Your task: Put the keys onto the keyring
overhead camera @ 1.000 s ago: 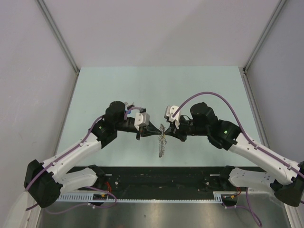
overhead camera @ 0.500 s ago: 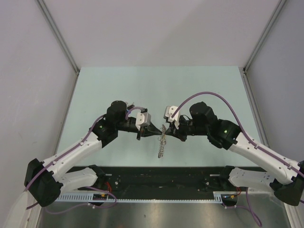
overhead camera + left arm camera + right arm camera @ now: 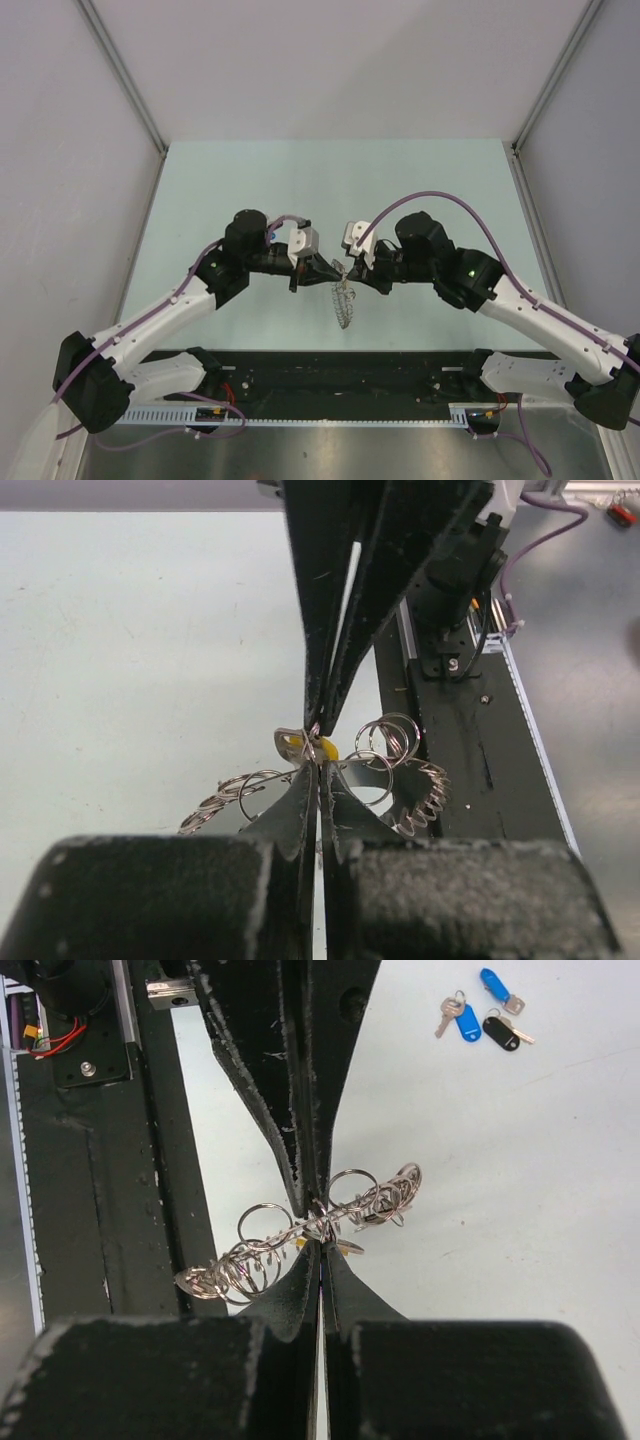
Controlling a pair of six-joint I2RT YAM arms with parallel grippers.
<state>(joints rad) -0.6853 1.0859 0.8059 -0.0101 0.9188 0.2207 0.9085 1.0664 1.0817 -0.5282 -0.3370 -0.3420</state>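
Note:
My two grippers meet tip to tip above the near middle of the table. The left gripper (image 3: 331, 270) (image 3: 320, 767) is shut, and the keyring (image 3: 345, 298) (image 3: 421, 800) (image 3: 252, 1256) drapes from its tips as a limp chain of silvery loops. The right gripper (image 3: 350, 273) (image 3: 320, 1247) is shut on a yellow-headed key (image 3: 326, 748) (image 3: 346, 1248), pressed against the ring at the meeting point. Three more keys lie on the table in the right wrist view: two blue ones (image 3: 467, 1022) (image 3: 493, 984) and a black one (image 3: 498, 1032).
The black base rail (image 3: 340, 372) with its cable tray runs along the near edge under the hanging ring. Pale green tabletop (image 3: 330, 190) stretches away behind the grippers, between grey side walls.
Both grippers have shifted slightly away from the near edge, still tip to tip. The hanging keyring has swung a little to the right. Both grippers stay shut.

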